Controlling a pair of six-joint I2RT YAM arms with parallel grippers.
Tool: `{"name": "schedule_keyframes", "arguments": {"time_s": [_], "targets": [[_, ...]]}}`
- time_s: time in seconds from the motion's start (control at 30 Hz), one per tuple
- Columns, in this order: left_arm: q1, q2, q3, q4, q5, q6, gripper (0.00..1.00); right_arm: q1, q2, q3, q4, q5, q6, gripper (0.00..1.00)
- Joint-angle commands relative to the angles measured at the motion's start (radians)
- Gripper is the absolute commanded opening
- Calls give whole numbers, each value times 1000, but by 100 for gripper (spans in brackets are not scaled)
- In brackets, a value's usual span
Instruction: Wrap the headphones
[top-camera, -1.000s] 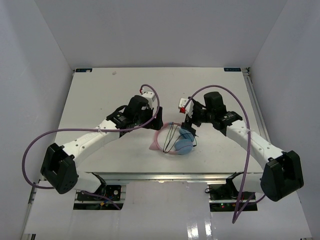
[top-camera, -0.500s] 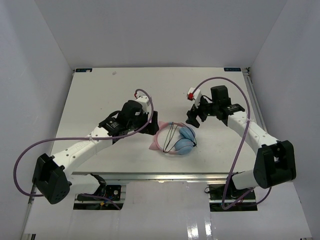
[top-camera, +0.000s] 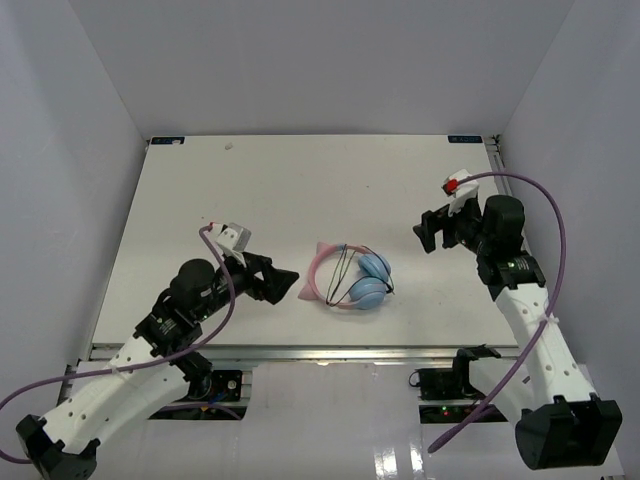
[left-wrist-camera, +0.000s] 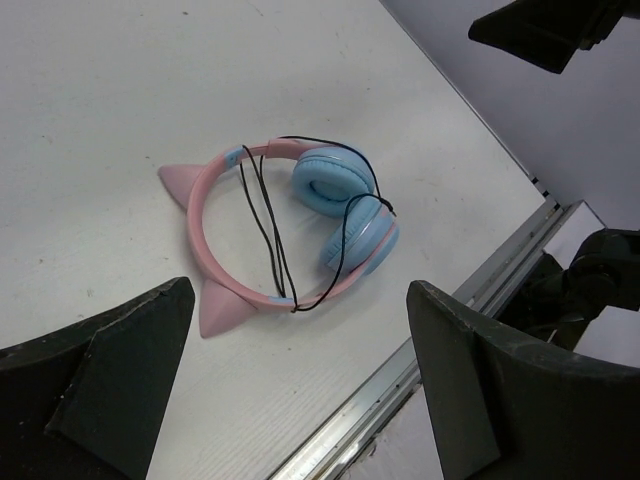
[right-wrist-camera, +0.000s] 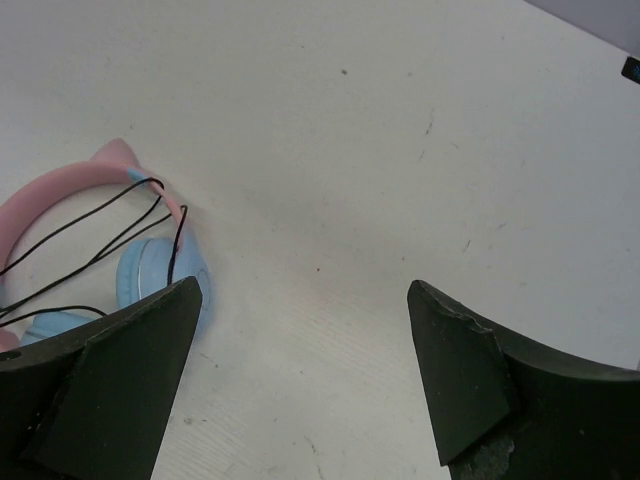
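Note:
The headphones (top-camera: 350, 277) lie flat on the white table, pink headband with cat-ear points to the left, two light-blue ear cups to the right. The thin black cord (left-wrist-camera: 265, 215) is looped across the headband and cups. They also show in the left wrist view (left-wrist-camera: 290, 225) and at the left edge of the right wrist view (right-wrist-camera: 110, 240). My left gripper (top-camera: 283, 279) is open and empty, just left of the headband. My right gripper (top-camera: 431, 231) is open and empty, well to the right of the cups.
The table's metal front rail (left-wrist-camera: 440, 345) runs close below the headphones. Purple robot cables (top-camera: 548, 215) arc over each arm. White walls enclose the table on three sides.

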Motion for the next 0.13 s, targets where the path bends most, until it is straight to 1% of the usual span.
{"name": "schedule_keyframes", "arguments": {"time_s": [0.0,0.1], "targets": [[5,-55,-50,39,24,-45,98,-2,-101,-67,14,146,134,90],[5,-52,-52,38,37,-61,98,-2,-147,-106,35,161,147,90]]}}
